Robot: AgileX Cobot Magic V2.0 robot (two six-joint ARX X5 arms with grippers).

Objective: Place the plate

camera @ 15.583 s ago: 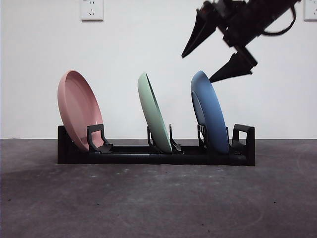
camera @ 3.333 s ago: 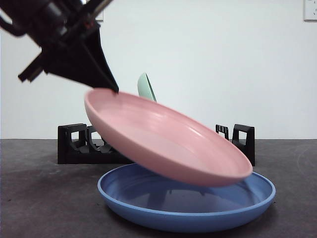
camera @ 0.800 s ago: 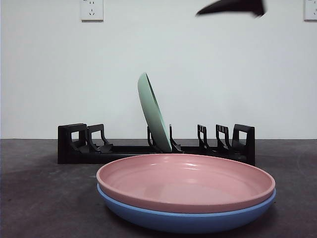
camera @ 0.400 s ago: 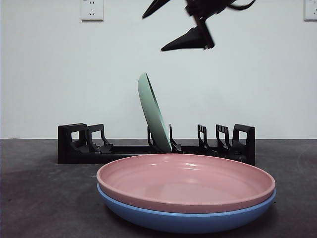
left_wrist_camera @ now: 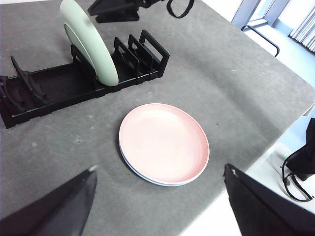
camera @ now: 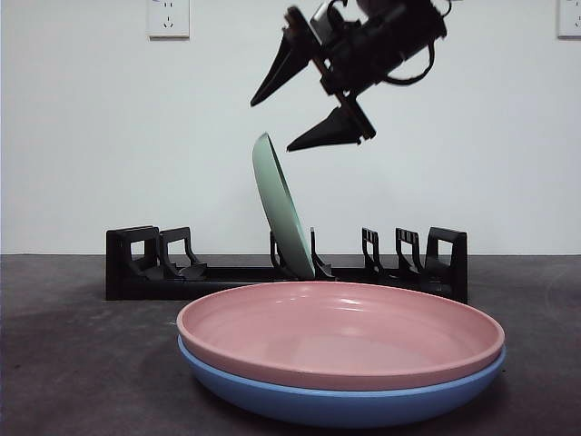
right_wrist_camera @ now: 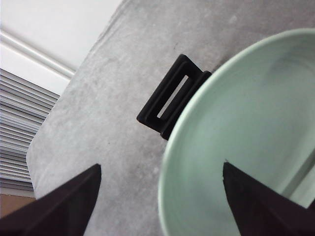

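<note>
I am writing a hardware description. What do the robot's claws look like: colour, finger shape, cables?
Both claws are black. The right claw has two flat fingers tapering to sharp points, a blocky black body, and a looped black cable beside it. The left claw shows two matte black wedge-shaped fingers; no markings visible.

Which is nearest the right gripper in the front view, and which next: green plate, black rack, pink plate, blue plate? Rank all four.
From the right gripper:
1. Green plate, just below, upright in the rack.
2. Black rack, lower, behind the stack.
3. Pink plate, lying on the blue.
4. Blue plate, underneath, lowest.
</note>
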